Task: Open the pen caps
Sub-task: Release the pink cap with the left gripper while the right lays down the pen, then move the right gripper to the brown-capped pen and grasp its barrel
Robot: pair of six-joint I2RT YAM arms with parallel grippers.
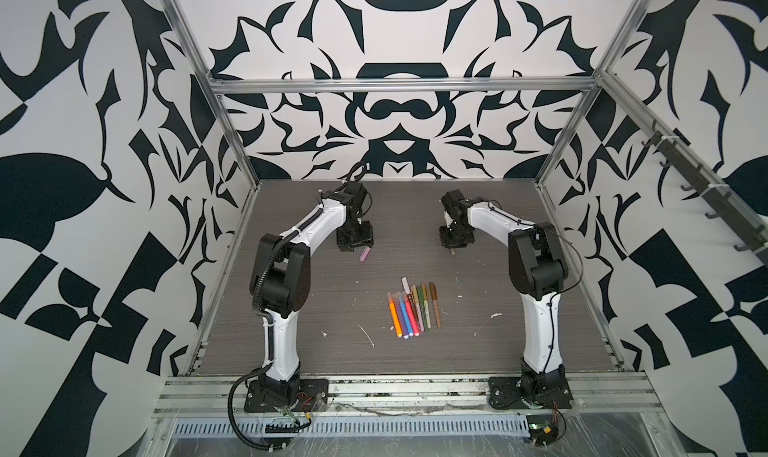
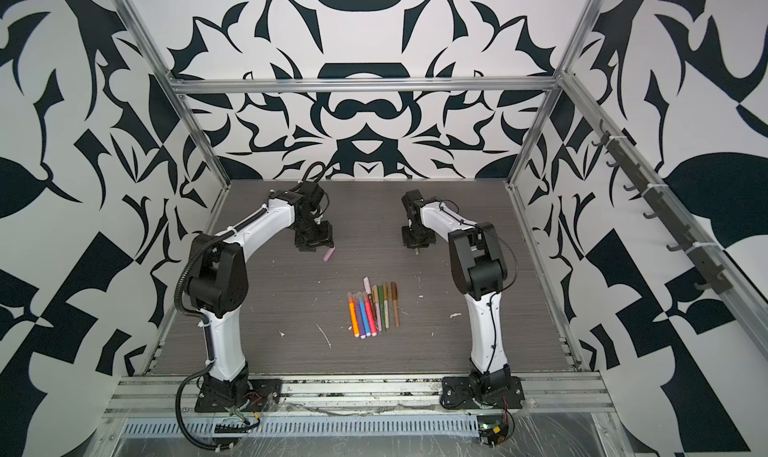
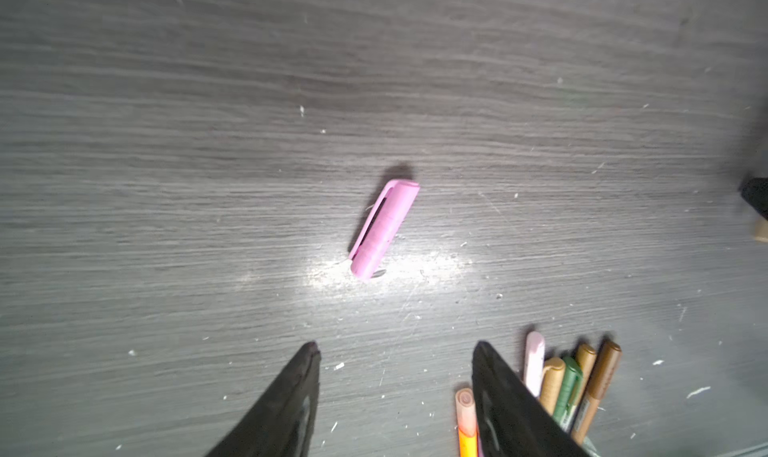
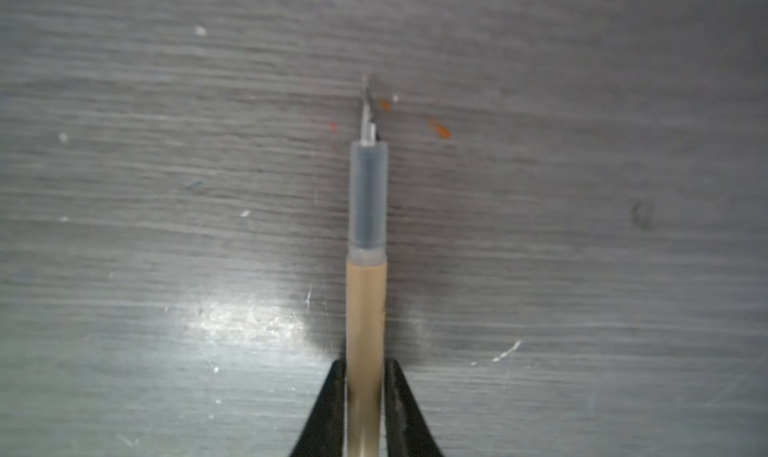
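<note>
- Table (image 1: 308, 331): dark grey wood-grain top, flecked with white scraps.
- Pink plastic pen cap with a clip (image 3: 384, 228): off its pen. It lies on its side on the table just beside the left gripper in both top views (image 1: 365, 254) (image 2: 329, 254), touching nothing else.
- Left gripper (image 3: 397, 345): black fingers spread apart, nothing between them, hanging low over the table (image 1: 353, 237).
- Right gripper (image 4: 365, 365): clamped on a slim tan pen (image 4: 365, 301). The pen is uncapped, with its translucent grey nib section and fine tip bared and aimed toward the back wall.
- Row of felt-tip pens (image 1: 411, 309) (image 2: 374, 307): mid-table, side by side, caps on. The thick orange, purple, blue and pink ones are on the left; the thinner lilac, tan, green and brown ones are on the right. The row is well apart from both grippers.
</note>
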